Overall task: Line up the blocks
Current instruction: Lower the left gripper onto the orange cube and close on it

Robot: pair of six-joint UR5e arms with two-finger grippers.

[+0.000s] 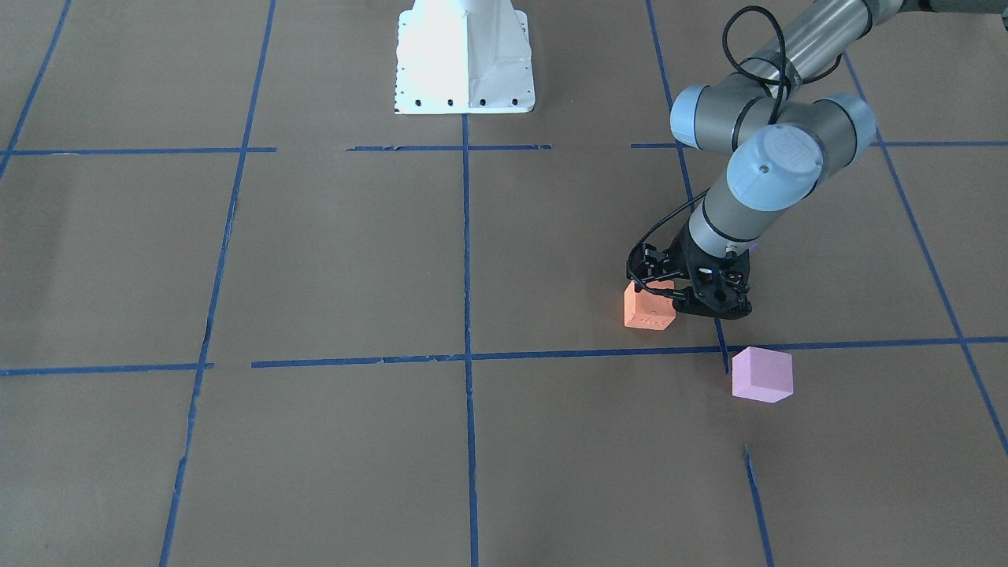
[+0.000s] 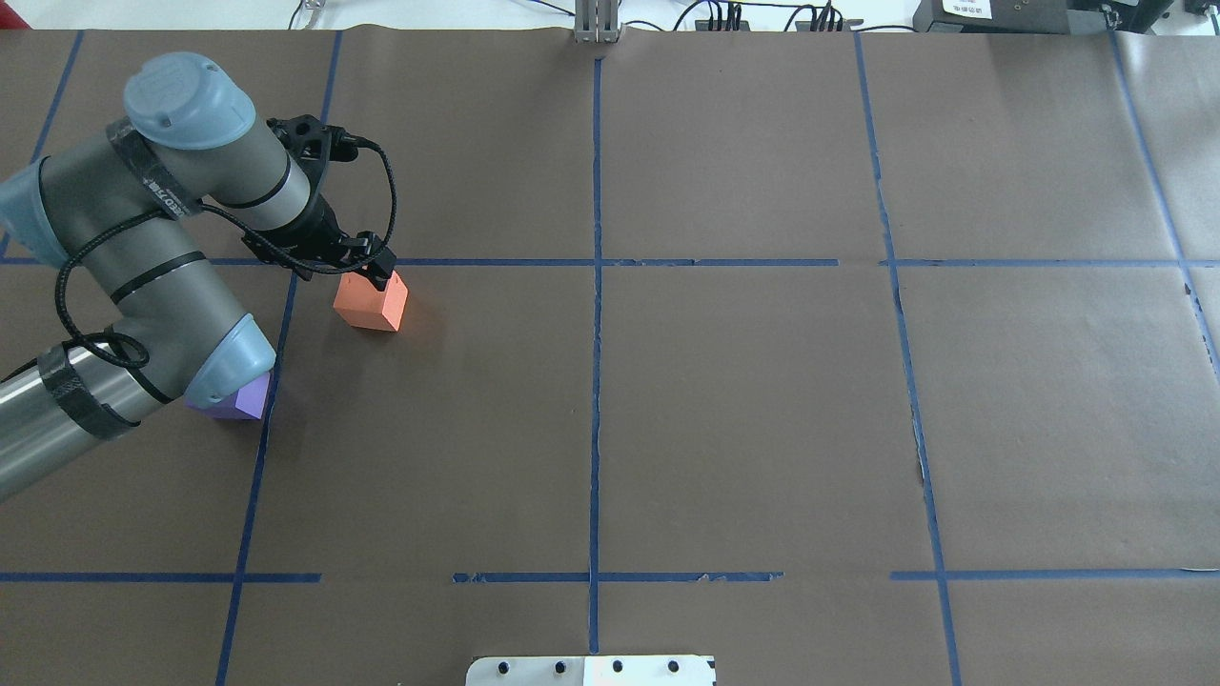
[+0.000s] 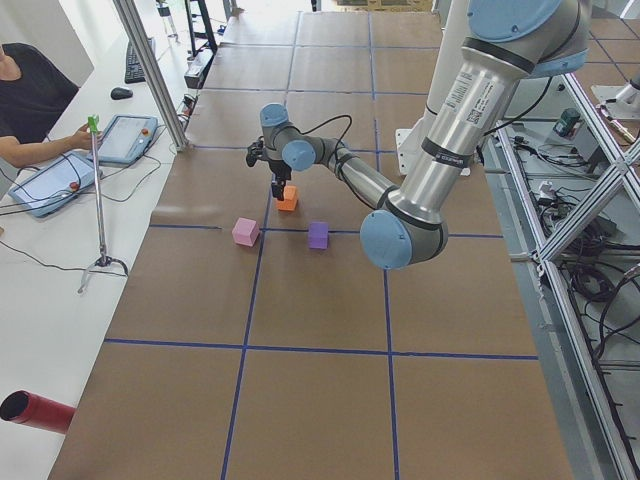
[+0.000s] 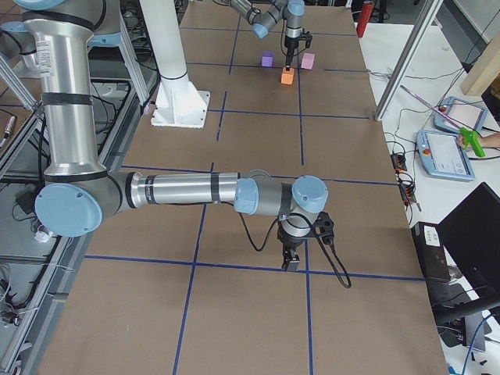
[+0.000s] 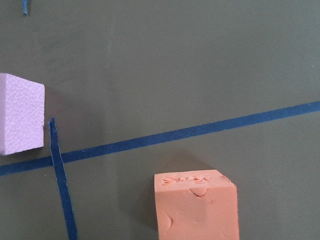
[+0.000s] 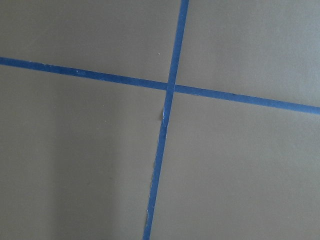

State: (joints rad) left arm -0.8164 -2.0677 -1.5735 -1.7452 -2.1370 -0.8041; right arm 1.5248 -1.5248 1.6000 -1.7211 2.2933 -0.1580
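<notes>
The orange block point(image 1: 650, 309) sits on the brown table, and it fills the bottom centre of the left wrist view point(image 5: 196, 207). My left gripper point(image 1: 679, 293) is low and right at it, and in the overhead view point(image 2: 367, 274) its fingers hover over the block's point(image 2: 372, 303) far top edge. I cannot tell whether it is open or shut. The pale pink block point(image 1: 761, 375) lies apart, just across a tape line. The violet block point(image 2: 238, 398) is half hidden under my left elbow. My right gripper point(image 4: 291, 262) hovers far off over a tape crossing. I cannot tell its state.
Blue tape lines point(image 1: 466, 356) divide the brown paper into squares. The white robot base point(image 1: 465, 59) stands at the table's robot side. An operator point(image 3: 30, 100) sits with tablets at a side table, beside a pole stand point(image 3: 100, 200) and a red cylinder point(image 3: 35, 410).
</notes>
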